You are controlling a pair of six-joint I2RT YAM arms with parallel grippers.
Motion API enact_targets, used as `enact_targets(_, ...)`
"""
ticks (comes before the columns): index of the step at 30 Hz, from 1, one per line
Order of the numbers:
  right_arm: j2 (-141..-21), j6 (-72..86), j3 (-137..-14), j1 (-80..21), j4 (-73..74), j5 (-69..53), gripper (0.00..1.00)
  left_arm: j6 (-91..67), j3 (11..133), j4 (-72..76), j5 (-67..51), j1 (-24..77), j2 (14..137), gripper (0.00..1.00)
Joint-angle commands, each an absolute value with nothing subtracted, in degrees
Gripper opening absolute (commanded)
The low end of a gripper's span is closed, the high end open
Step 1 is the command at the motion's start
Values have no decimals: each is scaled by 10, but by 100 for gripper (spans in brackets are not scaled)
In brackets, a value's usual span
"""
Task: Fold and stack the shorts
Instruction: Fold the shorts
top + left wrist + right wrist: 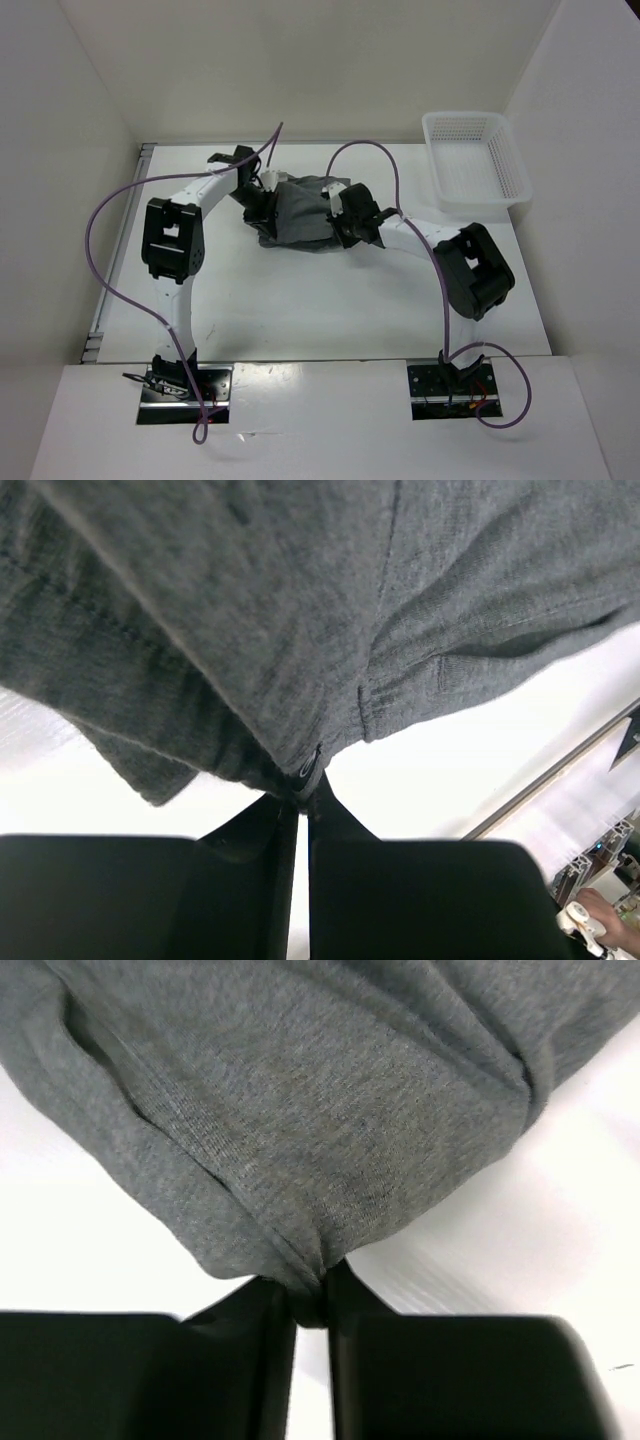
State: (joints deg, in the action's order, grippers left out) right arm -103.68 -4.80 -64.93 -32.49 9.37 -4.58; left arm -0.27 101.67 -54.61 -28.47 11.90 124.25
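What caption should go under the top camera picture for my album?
Left claw and right claw pinch the grey shorts; white basket stands apart.

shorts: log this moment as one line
shorts: bunched, not yet folded | left jaws: shut on shorts | right jaws: shut on shorts | white mesh basket: far right, apart from shorts

From above, my left end effector (262, 207) and right end effector (345, 225) cover the side edges of the mid-grey soft fabric shorts (300, 215); both wrist views crop the cloth.

White mesh basket (476, 160) upright on white table (330, 305), far right corner.
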Motion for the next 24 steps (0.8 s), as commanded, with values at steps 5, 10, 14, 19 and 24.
enact_targets(5,-1053,-29,-693,-313,61,-4,0,0,1085,-577,-271,77,1230,0)
enact_targets(10,-1053,-82,-693,-270,83,18,0,0,1090,-583,-250,35,1236,0)
enact_targets(14,-1035,-128,-673,-270,88,-13,0,0,1050,-589,-264,40,1249,0)
enact_targets(19,-1017,-169,-652,-275,93,-18,0,0,983,-594,-247,54,1277,0)
enact_targets(24,-1004,-223,-623,-286,105,-32,0,0,941,-576,-199,49,1283,0)
